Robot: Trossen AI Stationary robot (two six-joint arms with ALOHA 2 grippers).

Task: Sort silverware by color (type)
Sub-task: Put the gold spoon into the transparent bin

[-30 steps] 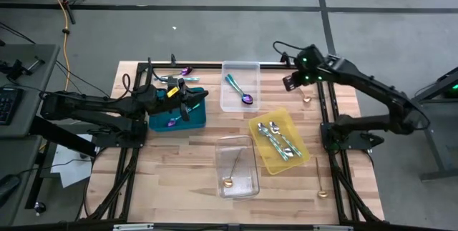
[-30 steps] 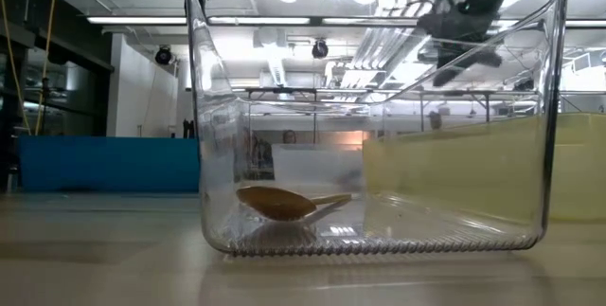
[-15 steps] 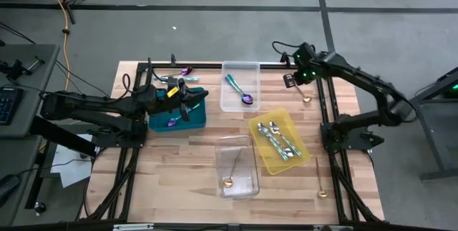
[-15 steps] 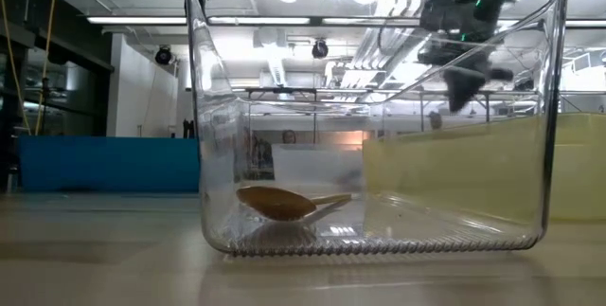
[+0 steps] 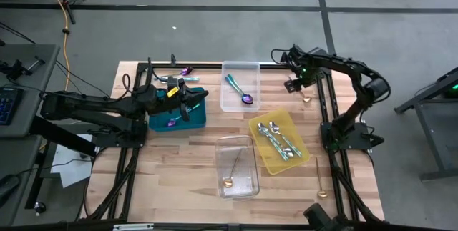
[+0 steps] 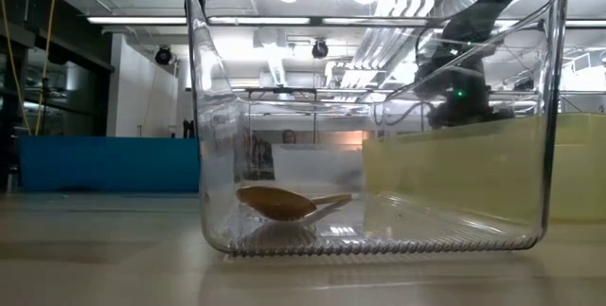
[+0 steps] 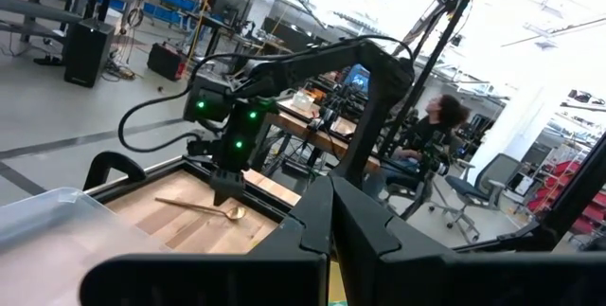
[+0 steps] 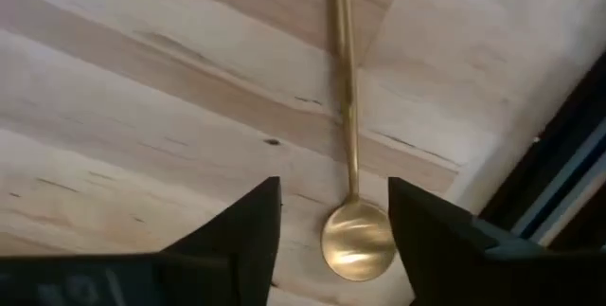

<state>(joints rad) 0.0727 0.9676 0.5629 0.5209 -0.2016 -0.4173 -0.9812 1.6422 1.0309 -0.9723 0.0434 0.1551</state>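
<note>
From above, the right gripper (image 5: 298, 86) hangs over the far right of the wooden table (image 5: 193, 145), beside a gold spoon (image 5: 307, 99). Only the right wrist view shows its fingers (image 8: 248, 219) spread apart and empty, either side of that spoon (image 8: 352, 211) lying flat below. The left gripper (image 5: 187, 106) sits closed over the teal tray (image 5: 161, 122). The low view alone looks through the clear tray (image 6: 379, 107) at a second gold spoon (image 6: 284, 203). Silver pieces (image 5: 278, 141) lie in the yellow tray (image 5: 261, 127).

Right tool (image 8: 333, 213) lowered over gold spoon (image 8: 352, 202), fingers now apart.
</note>
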